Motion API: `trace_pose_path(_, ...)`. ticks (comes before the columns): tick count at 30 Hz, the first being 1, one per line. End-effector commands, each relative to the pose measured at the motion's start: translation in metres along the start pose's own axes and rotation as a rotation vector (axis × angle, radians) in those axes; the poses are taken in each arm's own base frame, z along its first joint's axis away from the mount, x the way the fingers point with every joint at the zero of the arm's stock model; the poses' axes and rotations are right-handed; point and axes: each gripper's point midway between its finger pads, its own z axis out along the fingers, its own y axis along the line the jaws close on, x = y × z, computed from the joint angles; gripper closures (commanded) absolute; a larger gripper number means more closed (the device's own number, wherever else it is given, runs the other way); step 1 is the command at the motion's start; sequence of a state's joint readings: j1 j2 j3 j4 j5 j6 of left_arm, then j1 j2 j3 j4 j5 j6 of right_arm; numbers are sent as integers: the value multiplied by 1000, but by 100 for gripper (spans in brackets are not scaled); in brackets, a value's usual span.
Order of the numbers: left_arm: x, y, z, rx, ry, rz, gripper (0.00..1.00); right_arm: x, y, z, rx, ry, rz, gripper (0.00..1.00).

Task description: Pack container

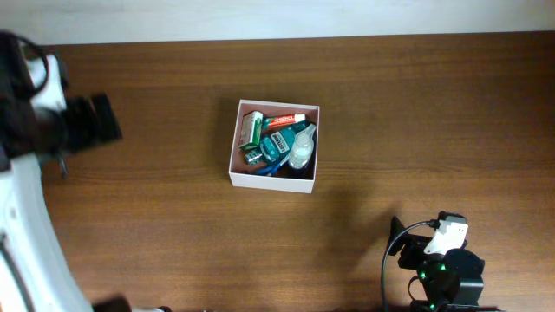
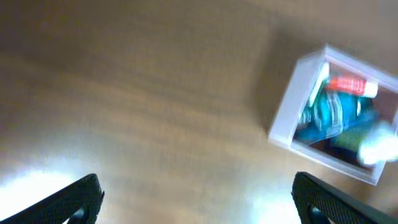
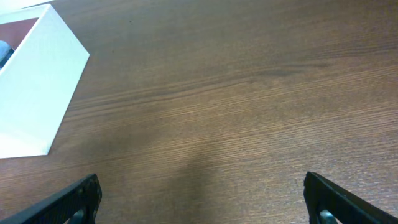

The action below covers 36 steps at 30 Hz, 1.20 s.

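The container (image 1: pixel 232 165) is a square white cardboard box with low walls at the table's middle. It holds several toiletries: a red-white tube (image 1: pixel 284 120), a green-white packet (image 1: pixel 251 128), a teal tube (image 1: pixel 279 144) and a clear bottle (image 1: pixel 302 149). It shows blurred at the right of the left wrist view (image 2: pixel 283 118), and its white wall shows at the upper left of the right wrist view (image 3: pixel 43 81). My left gripper (image 2: pixel 199 205) is open and empty above bare table, far left of the box (image 1: pixel 106 121). My right gripper (image 3: pixel 202 202) is open and empty at the front right (image 1: pixel 401 243).
The brown wooden table (image 1: pixel 416 113) runs to a pale far edge at the top of the overhead view. The left arm's white body (image 1: pixel 26 217) stands along the left side. The right gripper with a cable (image 1: pixel 442 269) sits at the front right.
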State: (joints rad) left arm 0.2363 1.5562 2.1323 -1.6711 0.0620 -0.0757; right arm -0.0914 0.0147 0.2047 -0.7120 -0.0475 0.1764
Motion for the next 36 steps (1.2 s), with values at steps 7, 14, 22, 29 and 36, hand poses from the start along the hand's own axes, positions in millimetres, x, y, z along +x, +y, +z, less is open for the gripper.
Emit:
trace_pose_path(7,76,25,-19,-113,-240,21,1,2,0,1,-3,-2,3,1)
trace_pose_path(14,84,8,10,-7,-634,64,1,2,0,1,-3,-2,3,1)
trace_pose_path(22,153,5,89,81,-607,17,1,2,0,1,-3,-2,3,1)
trace_pose_path(29,183,-1,125,121,-581,62,1,2,0,1,-3,-2,3,1)
trace_pose_path(36,196,-2,146,128,-551,77,1,2,0,1,-3,-2,3,1)
